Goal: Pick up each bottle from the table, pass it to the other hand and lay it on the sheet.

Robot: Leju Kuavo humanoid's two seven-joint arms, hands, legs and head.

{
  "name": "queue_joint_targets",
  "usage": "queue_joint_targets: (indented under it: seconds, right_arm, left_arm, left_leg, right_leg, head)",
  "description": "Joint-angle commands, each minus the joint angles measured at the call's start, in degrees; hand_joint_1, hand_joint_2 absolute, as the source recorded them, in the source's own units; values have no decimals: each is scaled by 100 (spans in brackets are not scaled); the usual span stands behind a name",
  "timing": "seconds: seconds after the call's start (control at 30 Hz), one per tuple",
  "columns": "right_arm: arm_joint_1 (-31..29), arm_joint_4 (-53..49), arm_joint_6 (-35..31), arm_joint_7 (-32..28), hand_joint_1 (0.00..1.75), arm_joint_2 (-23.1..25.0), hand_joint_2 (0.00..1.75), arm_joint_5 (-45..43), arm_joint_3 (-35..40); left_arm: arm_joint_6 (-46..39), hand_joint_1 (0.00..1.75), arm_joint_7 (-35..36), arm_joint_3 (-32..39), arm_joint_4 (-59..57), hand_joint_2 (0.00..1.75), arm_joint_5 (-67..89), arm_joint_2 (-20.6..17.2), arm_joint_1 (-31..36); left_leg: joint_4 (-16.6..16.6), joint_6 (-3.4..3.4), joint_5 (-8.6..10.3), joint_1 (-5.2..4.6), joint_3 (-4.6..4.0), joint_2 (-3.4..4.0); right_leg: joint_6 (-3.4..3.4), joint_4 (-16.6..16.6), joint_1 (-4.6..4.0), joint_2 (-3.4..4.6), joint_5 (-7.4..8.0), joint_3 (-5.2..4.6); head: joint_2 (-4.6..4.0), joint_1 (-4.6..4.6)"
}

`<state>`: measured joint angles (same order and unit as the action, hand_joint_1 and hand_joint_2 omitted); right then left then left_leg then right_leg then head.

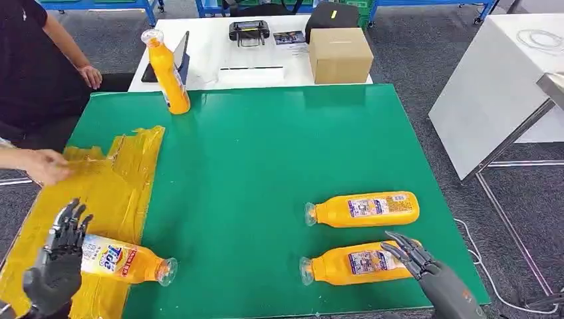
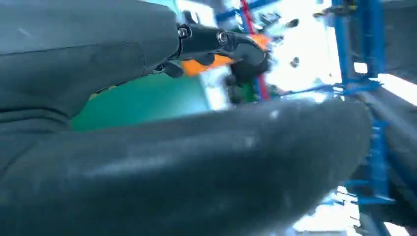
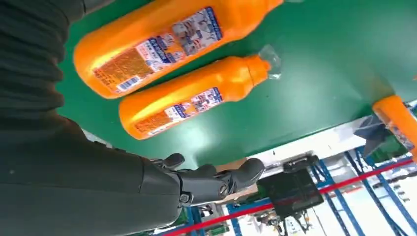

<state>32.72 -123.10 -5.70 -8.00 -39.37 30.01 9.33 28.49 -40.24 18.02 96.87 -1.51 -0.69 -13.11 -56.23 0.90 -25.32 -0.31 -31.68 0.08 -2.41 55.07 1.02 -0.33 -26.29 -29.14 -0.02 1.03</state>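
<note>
At the counter's (image 1: 266, 153) near right corner, the right hand (image 1: 409, 256) hovers, fingers spread and empty, just over the base end of the nearest bottle (image 1: 352, 264). That bottle lies flat, long axis crosswise, cap pointing toward the yellow sheet (image 1: 113, 186). The left hand (image 1: 63, 256), fingers apart, is raised beside another bottle (image 1: 126, 261) lying on the sheet.

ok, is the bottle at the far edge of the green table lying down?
No. In the head view the bottle at the far edge of the green table stands upright, cap up, unlike the three lying flat.
</note>
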Motion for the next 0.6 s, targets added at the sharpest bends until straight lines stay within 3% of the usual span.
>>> queue_joint_targets:
  seconds: [0.03, 0.1, 0.23, 0.4, 0.6]
  right_arm:
    - [-235, 381, 391, 126, 0, -87, 175, -136, -360]
    - [-299, 465, 460, 109, 0, -62, 175, -167, -386]
    - [-1080, 1436, 1177, 246, 0, -20, 175, -191, -248]
    - [-1749, 2294, 1470, 170, 0, 97, 175, -80, 150]
    - [-1798, 2335, 1469, 159, 0, 127, 175, -31, 223]
  left_arm:
    - [739, 0, 24, 779, 166, 0, -198, 980, 276]
    - [827, 0, 24, 751, 99, 0, -254, 979, 287]
    - [894, 0, 24, 342, -61, 0, -280, 930, 408]
    - [604, 0, 24, -71, -217, 0, -324, 702, 534]
    - [633, 0, 24, -75, -257, 0, -387, 672, 549]
  left_leg:
    - [-3, -6, -7, 16, 6, 0]
    - [-4, -6, -4, 15, -1, -3]
    - [6, -4, 0, 11, 10, 4]
    - [9, -4, 5, 19, 14, 1]
    - [8, -10, 0, 25, 11, 4]
  right_leg:
    - [9, -14, -16, 4, 2, 14]
    - [7, -10, -15, 1, 1, 4]
    - [4, -17, -13, 7, 6, 11]
    - [5, -28, -20, 5, 12, 14]
    - [13, -29, -25, 10, 10, 17]
  head:
    - [0, -4]
    - [0, 0]
    - [0, 0]
    - [0, -2]
    - [0, -4]
